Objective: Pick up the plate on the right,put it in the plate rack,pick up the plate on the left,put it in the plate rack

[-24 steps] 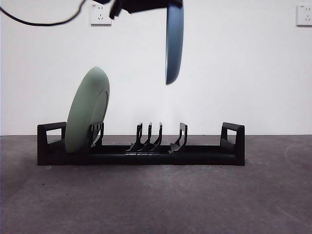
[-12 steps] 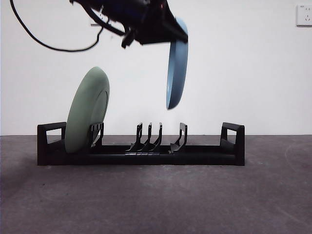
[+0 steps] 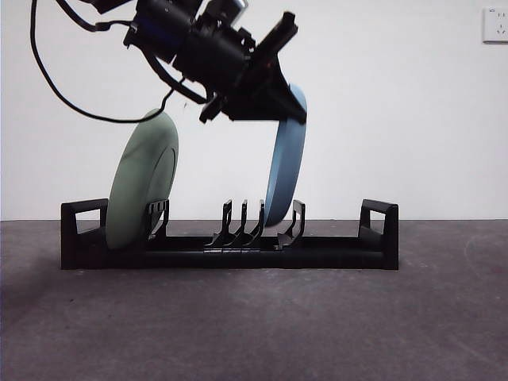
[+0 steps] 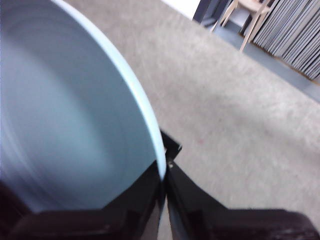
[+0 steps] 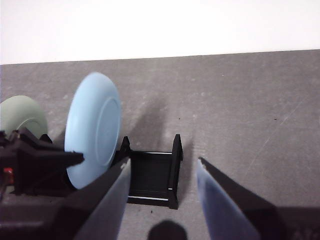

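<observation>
My left gripper (image 3: pixel 278 111) is shut on the rim of a blue plate (image 3: pixel 284 163), which hangs almost upright with its lower edge down between the divider prongs of the black plate rack (image 3: pixel 230 242). In the left wrist view the blue plate (image 4: pixel 65 115) fills the left half of the picture, its rim pinched between the two black jaws of the left gripper (image 4: pixel 164 182). A green plate (image 3: pixel 141 181) leans in the rack's left end. My right gripper (image 5: pixel 161 175) is open, held back from the rack (image 5: pixel 152 177), and from there I see the blue plate (image 5: pixel 95 127) and the green plate (image 5: pixel 22 115).
The rack stands on a dark grey table (image 3: pixel 254 325) before a white wall. Two wall sockets (image 3: pixel 495 24) sit high on the wall. A black cable (image 3: pixel 55 83) loops down from the left arm.
The left arm has come down with the blue plate, from well above the rack until its lower edge sits among the prongs. The green plate has not moved.
</observation>
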### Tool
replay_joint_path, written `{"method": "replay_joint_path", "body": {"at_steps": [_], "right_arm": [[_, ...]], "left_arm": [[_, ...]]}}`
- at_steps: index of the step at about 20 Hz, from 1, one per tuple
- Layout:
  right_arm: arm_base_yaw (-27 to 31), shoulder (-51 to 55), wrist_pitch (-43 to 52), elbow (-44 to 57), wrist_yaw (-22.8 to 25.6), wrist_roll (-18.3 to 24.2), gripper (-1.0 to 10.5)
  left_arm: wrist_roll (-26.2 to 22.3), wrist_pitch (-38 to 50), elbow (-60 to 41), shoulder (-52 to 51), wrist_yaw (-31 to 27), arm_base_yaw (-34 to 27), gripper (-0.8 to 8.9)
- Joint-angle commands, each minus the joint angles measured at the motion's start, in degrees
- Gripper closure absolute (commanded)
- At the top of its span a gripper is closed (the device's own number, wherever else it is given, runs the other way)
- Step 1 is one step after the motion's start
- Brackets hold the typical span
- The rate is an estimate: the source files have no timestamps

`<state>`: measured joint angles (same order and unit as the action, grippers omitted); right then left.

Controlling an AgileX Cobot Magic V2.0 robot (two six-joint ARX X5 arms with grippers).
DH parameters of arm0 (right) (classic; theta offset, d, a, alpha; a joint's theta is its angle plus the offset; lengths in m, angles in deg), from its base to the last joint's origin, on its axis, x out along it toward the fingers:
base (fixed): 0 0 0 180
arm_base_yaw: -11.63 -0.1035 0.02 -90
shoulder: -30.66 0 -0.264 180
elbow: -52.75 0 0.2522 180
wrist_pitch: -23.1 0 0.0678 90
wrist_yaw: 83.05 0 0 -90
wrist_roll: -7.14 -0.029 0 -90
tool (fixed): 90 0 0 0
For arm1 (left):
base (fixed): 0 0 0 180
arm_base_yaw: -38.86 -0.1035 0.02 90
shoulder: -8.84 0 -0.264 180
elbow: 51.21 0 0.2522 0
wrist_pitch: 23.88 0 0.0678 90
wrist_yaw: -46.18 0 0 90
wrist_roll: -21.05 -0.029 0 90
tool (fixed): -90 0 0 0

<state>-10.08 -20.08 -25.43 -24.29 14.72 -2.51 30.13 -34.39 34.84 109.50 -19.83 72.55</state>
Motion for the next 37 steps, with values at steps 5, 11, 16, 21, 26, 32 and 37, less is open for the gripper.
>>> {"method": "replay_joint_path", "body": {"at_steps": [5,11,16,21,26,32,37], "right_arm": [[0.02,-0.28,0.39,0.11,0.28,0.33,7.3],[0.02,-0.28,0.39,0.11,0.11,0.31,7.3],[0.00,-0.37,0.22,0.11,-0.37,0.31,7.3],[-0.04,-1.33,-1.33,0.11,-5.38,1.92,7.3],[-0.04,-3.54,-3.17,0.11,-7.87,4.09,7.8],[-0.04,-6.10,-4.63,0.11,-7.85,5.31,9.6],[-0.04,-4.98,-2.12,0.15,-7.78,7.06,9.6]], "left_arm": [[-1.84,-3.06,0.09,0.87,-1.86,0.44,8.13],[-1.81,-6.01,0.09,0.87,-1.44,0.48,6.53],[-1.79,-8.85,0.09,0.02,-1.36,0.50,4.90],[-5.35,-13.66,0.09,-5.20,-1.42,0.59,4.96],[-10.97,-18.34,0.09,-14.08,-4.48,1.01,6.59],[-18.64,-27.39,0.09,-26.75,-15.19,1.09,8.21],[-20.24,-37.62,0.07,-37.18,-22.18,-2.75,8.21]]}}
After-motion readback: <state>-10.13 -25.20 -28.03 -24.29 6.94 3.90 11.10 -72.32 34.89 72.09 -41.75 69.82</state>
